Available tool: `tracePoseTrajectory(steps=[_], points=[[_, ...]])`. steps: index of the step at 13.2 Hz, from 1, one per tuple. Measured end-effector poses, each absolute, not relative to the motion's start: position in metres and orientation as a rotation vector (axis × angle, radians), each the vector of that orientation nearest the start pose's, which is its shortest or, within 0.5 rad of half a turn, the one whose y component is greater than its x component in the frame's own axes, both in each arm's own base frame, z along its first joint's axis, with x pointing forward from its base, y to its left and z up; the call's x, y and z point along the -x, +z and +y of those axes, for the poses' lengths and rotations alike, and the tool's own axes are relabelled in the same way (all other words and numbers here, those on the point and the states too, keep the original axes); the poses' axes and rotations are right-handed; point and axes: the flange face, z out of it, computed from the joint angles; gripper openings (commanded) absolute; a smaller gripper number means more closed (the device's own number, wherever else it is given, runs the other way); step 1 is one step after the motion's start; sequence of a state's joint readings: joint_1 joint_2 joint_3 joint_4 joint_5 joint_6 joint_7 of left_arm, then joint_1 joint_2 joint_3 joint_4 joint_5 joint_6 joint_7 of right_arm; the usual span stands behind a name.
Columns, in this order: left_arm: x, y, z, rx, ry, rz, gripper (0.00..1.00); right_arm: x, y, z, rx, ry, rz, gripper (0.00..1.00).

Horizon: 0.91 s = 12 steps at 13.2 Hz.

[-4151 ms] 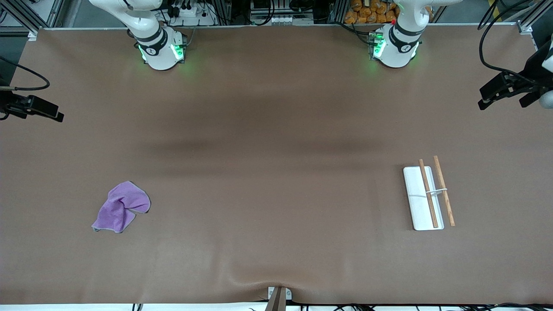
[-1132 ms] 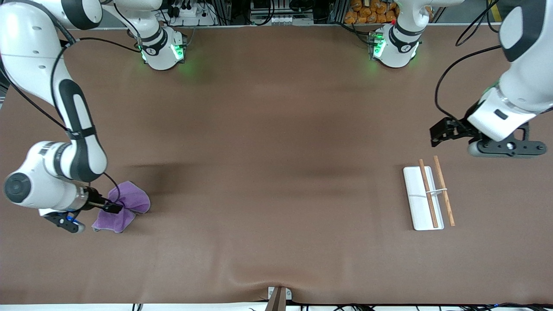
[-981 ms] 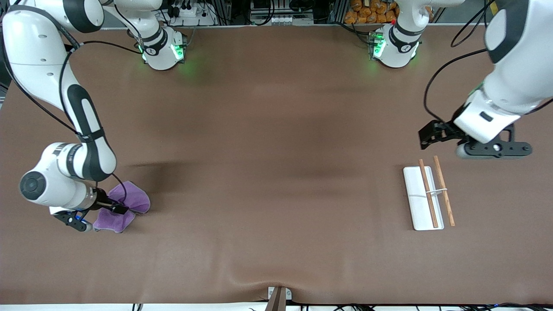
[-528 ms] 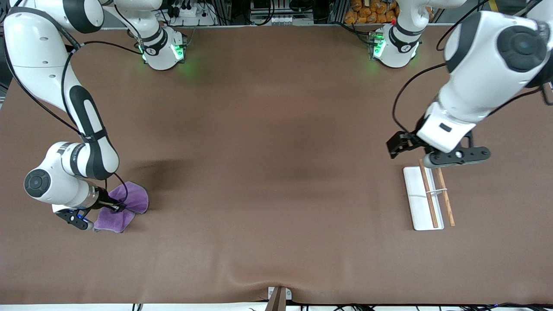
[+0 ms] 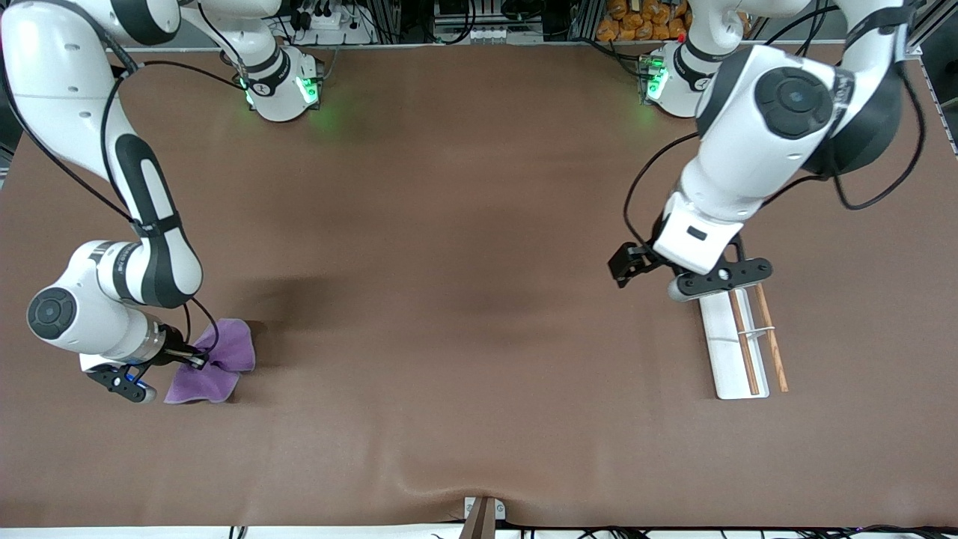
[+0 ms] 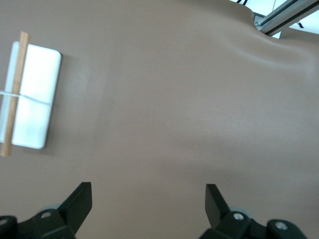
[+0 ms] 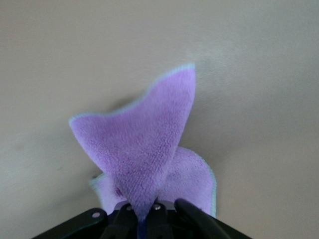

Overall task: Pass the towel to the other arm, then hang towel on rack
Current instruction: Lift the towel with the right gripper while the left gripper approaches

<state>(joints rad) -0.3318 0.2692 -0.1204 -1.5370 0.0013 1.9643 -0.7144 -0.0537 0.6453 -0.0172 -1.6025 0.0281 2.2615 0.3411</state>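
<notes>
The lilac towel (image 5: 213, 367) lies bunched at the right arm's end of the table. My right gripper (image 5: 196, 359), the one with a blue mark, is shut on a pinched fold of the towel (image 7: 144, 149), low at the table. The rack (image 5: 730, 352), a white base with two wooden rods, lies at the left arm's end and also shows in the left wrist view (image 6: 31, 97). My left gripper (image 5: 627, 266) on the other arm (image 5: 756, 142) is open and empty over bare table beside the rack's end; its own view shows both black fingers (image 6: 77, 201) spread wide.
The brown mat (image 5: 464, 299) covers the whole table and is rumpled at its edge nearest the front camera (image 5: 479, 494). The arm bases (image 5: 281, 90) stand along the edge farthest from that camera.
My right gripper has closed on the towel and gathered it slightly. My left arm has swung in from the table's end to beside the rack.
</notes>
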Motion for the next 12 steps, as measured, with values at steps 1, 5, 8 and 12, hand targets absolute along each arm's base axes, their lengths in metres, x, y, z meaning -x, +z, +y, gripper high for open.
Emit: tracePoseTrajectory(steps=[1, 5, 8, 12], points=[[-0.597, 0.513, -0.29, 3.219, -0.184, -0.481, 1.0, -0.695, 0.271, -0.036, 3.062, -0.003, 0.636, 0.0], [-0.597, 0.505, -0.318, 3.222, -0.188, -0.607, 1.0, -0.695, 0.347, 0.031, 2.981, 0.082, 0.61, 0.0], [-0.594, 0.508, -0.333, 3.249, -0.209, -0.705, 1.0, -0.686, 0.397, 0.115, 2.939, 0.101, 0.66, 0.0], [-0.59, 0.517, -0.351, 3.323, -0.125, -0.958, 1.0, -0.64, 0.447, 0.259, 2.909, 0.082, 0.721, 0.0]])
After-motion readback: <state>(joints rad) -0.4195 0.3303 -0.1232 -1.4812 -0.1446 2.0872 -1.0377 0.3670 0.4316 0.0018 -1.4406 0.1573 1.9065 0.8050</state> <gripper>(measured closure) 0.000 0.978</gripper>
